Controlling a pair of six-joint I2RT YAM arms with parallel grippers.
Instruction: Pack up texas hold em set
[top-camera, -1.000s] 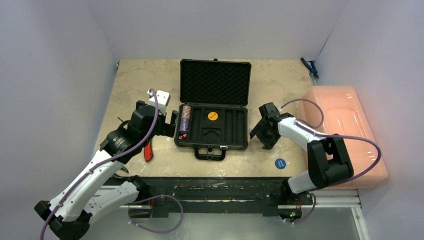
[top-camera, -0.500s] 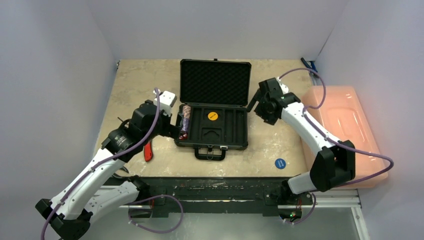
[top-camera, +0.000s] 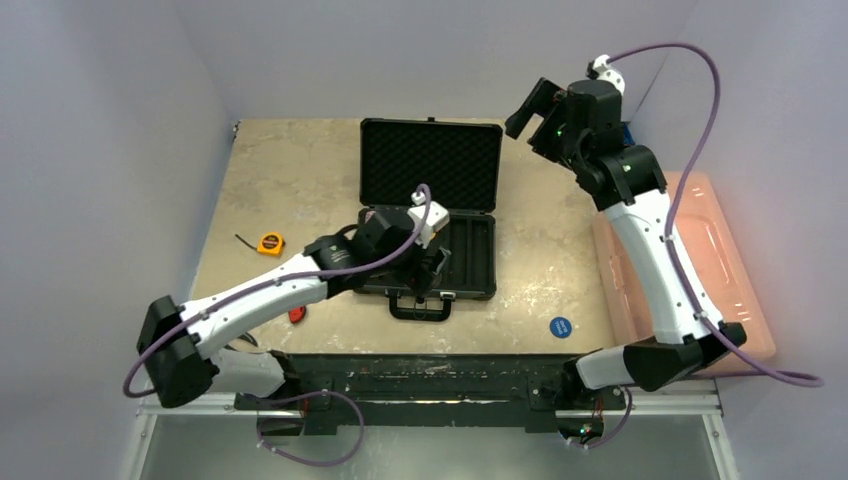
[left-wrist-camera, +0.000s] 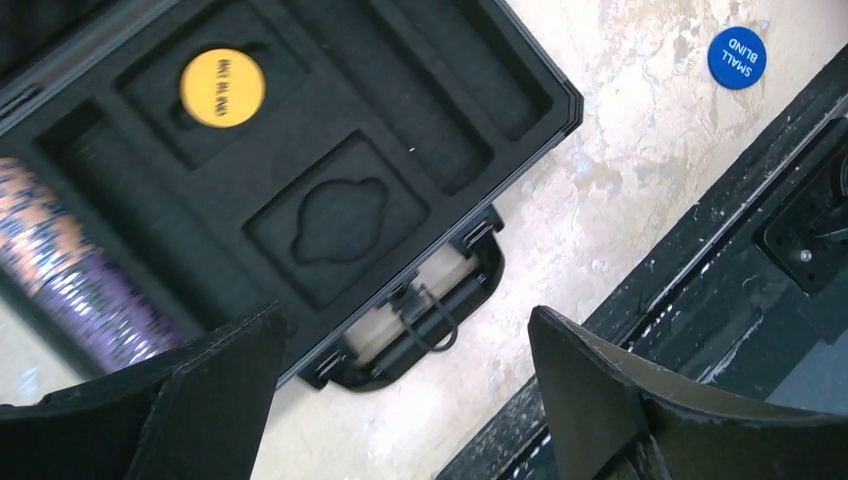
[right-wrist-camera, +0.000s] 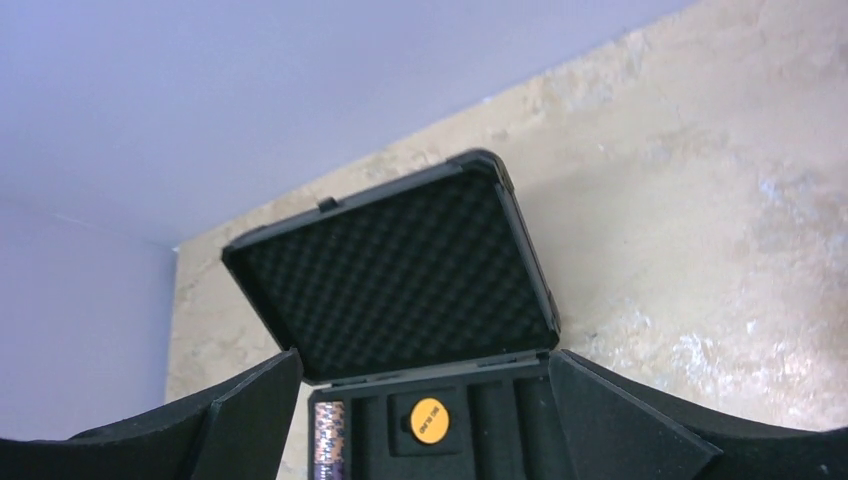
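Observation:
The black briefcase (top-camera: 430, 165) lies open mid-table, its foam lid upright behind the moulded tray (top-camera: 470, 255). A chip stack (left-wrist-camera: 60, 260) fills the tray's left slot and a yellow disc (left-wrist-camera: 222, 88) sits in a middle recess. A blue disc (top-camera: 560, 326) lies on the table right of the case handle (left-wrist-camera: 430, 330). My left gripper (top-camera: 435, 270) hovers open over the tray's front edge, holding nothing. High above the lid's back right corner, my right gripper (top-camera: 530, 120) is open and empty, looking down on the lid (right-wrist-camera: 400, 270).
A yellow tape measure (top-camera: 270, 242) and a red-handled knife (top-camera: 297, 314) lie left of the case. A translucent pink bin (top-camera: 700, 240) stands along the right edge. White walls close in the table on three sides.
My left arm swung right from the case's left side to over the tray front, uncovering the tape measure. My right arm rose from beside the case to high at the back, jaws widening.

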